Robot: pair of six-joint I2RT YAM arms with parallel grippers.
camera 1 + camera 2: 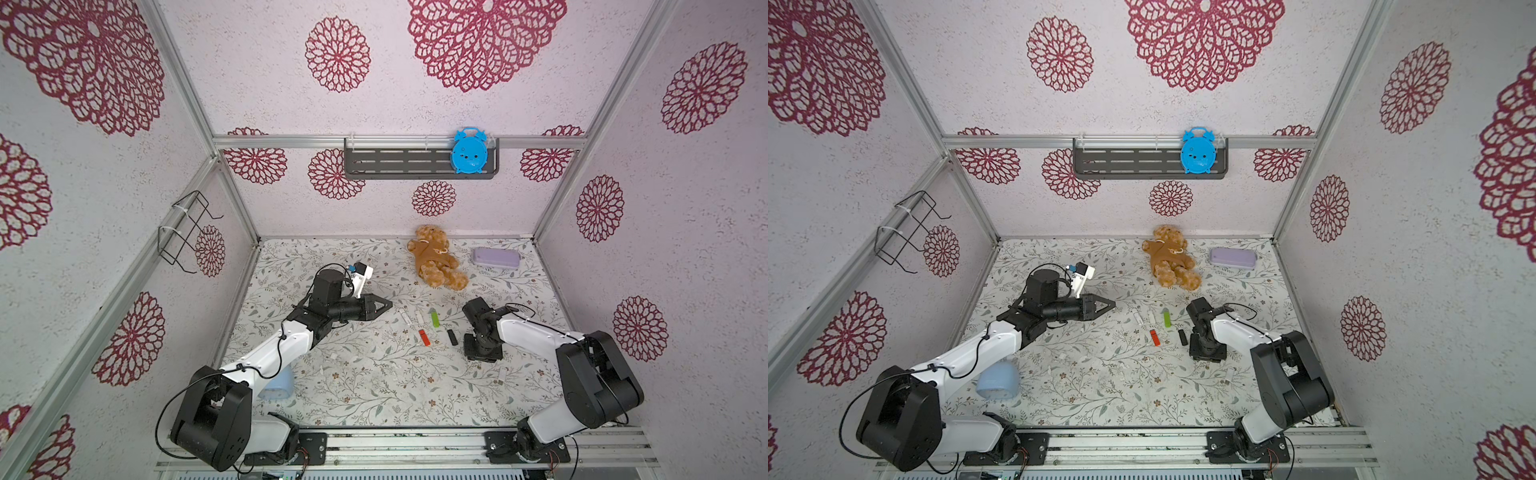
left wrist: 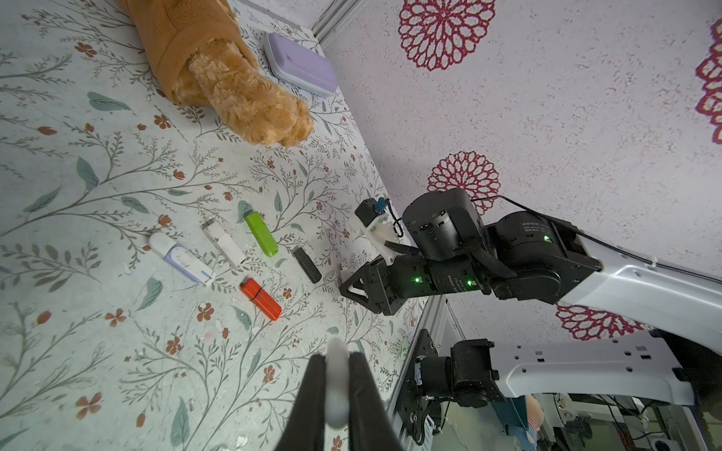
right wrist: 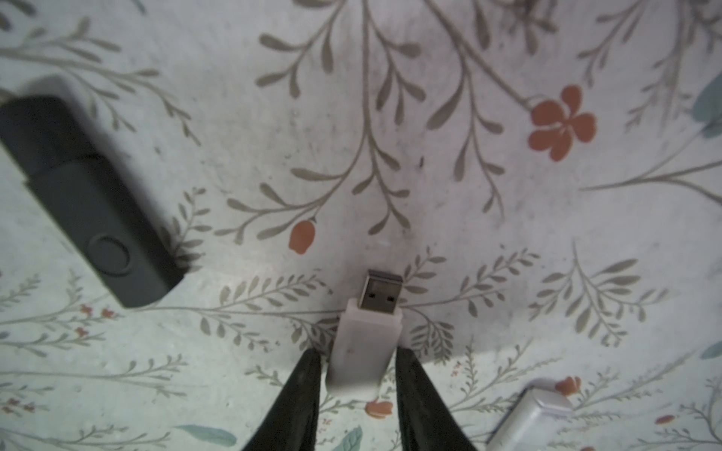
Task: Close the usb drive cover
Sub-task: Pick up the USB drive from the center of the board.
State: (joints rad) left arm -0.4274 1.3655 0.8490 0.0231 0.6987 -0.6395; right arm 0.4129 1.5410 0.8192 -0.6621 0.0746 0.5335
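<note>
A brown teddy bear (image 1: pixel 436 259) lies near the back of the floral surface (image 1: pixel 374 386), with a closed lilac case (image 1: pixel 496 258) just beside it. A pale blue rounded object (image 1: pixel 998 385) sits at the front. On the back wall, a blue alarm clock (image 1: pixel 468 151) stands at one end of a dark slotted shelf (image 1: pixel 395 164). A black wire rack (image 1: pixel 185 230) hangs on the side wall.

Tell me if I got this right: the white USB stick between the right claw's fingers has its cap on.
No, the cap is off. The white USB stick between the fingers of the right gripper has its metal plug bare, as the right wrist view shows.
</note>
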